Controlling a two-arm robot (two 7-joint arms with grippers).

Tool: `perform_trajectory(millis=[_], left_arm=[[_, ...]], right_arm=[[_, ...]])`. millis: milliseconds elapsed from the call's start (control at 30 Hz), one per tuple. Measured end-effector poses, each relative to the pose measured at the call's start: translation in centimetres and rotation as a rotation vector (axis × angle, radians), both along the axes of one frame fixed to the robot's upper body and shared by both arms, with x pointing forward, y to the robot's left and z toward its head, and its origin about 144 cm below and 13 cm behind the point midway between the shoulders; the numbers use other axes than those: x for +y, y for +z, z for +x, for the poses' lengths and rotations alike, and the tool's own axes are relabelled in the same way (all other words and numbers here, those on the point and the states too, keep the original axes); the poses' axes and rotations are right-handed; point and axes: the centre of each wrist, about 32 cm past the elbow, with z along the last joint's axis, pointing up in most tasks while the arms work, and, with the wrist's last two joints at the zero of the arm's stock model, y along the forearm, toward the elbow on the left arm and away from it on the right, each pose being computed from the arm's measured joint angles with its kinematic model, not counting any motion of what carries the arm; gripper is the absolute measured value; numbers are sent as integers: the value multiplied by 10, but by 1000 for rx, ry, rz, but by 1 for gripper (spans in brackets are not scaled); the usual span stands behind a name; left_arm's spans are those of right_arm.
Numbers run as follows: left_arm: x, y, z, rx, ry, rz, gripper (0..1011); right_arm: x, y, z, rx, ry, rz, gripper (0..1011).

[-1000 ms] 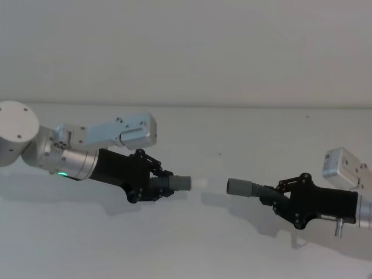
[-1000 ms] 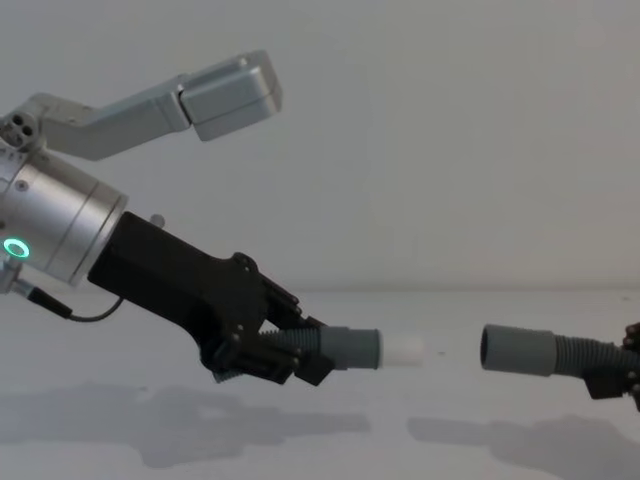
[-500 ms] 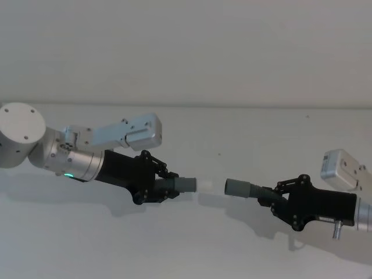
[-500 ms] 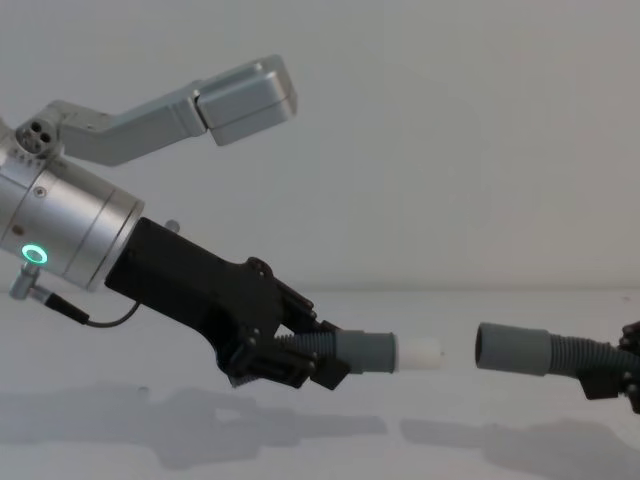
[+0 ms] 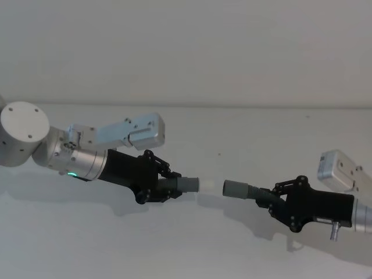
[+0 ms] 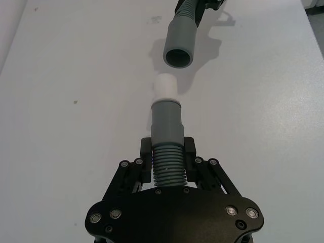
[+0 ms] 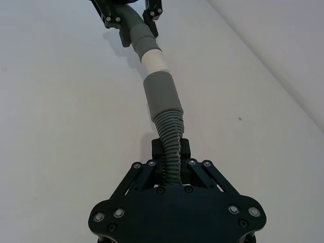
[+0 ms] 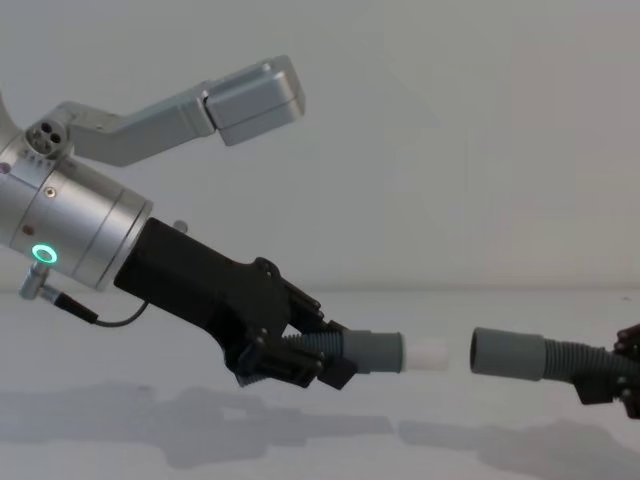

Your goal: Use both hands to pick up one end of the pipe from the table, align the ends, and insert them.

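My left gripper (image 5: 158, 186) is shut on the ribbed part of one pipe piece (image 6: 167, 169). That piece's grey cuff (image 8: 378, 352) carries a white tip (image 8: 428, 352) pointing right. Held above the table (image 5: 192, 250), my right gripper (image 5: 272, 199) is shut on the other ribbed piece (image 7: 171, 139), whose open grey cuff (image 8: 506, 353) faces left. The two ends lie nearly on one line at the same height, with a small gap between the white tip (image 6: 165, 86) and the open cuff (image 6: 180, 43). In the right wrist view the white tip (image 7: 153, 59) sits just before the cuff (image 7: 161, 96).
The white table runs back to a plain pale wall (image 5: 192, 52). A few small dark specks mark the surface (image 5: 219, 154). Both arms cast shadows on the table under the pipe pieces.
My left gripper has moved right with its piece, and the right one has edged left. The gap between the white tip and the open cuff has narrowed.
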Motion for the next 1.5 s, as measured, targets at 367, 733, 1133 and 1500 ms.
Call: perform_trajectory(millis=[367,733,1133,1500], left_arm=[[-1,0,3,3,-4,-4,343],[0,-1,4,9,-5,-11,343],[-1,-3,3,13,-5,-16,343],[-1,-3,1,11,-2,-20,343]], right_arm=[[3,-1,1,0,-3,-4,153],[6,-2,3,-6,-4,-11,152],[7,-3,4,-14,-7,-17,153],[9,-3,4,-15,-9,-16,153]])
